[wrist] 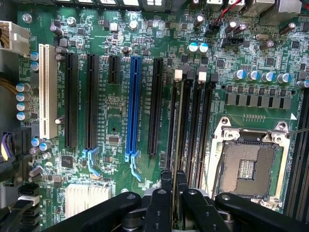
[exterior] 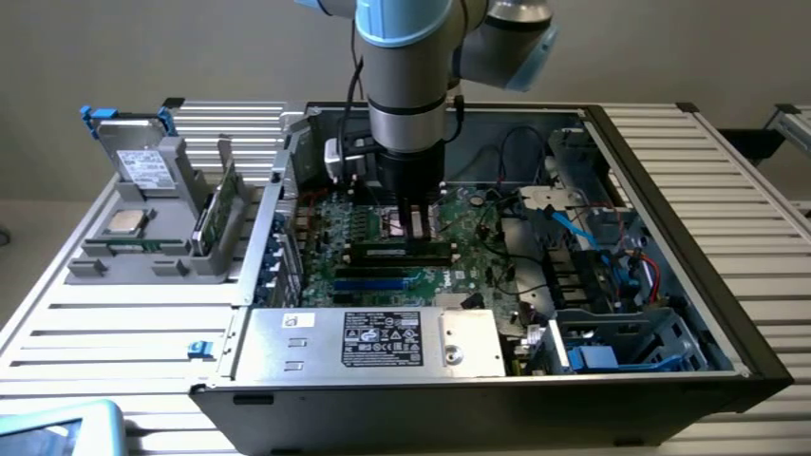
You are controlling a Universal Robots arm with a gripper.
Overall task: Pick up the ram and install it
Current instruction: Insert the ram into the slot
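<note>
The ram [exterior: 380, 253] is a long dark-chipped green stick lying level just above the motherboard [exterior: 367, 285] inside the open computer case. My gripper [exterior: 408, 233] reaches straight down and is shut on the stick's top edge. In the wrist view the ram [wrist: 179, 125] shows edge-on, lined up along the black memory slots [wrist: 193, 125] next to the open processor socket [wrist: 248, 166]. The gripper [wrist: 174, 181] pinches it between two black fingers [wrist: 165, 186]. I cannot tell whether the stick's lower edge sits inside a slot.
A grey holder [exterior: 89, 266] at the exterior view's left carries a drive [exterior: 142, 166], a silver processor chip [exterior: 124, 223] and another green board [exterior: 216, 214]. The power supply [exterior: 367, 337], cables [exterior: 595, 237] and a blue-trimmed drive cage [exterior: 609, 351] crowd the case. Expansion slots [wrist: 135, 106] lie beside the memory slots.
</note>
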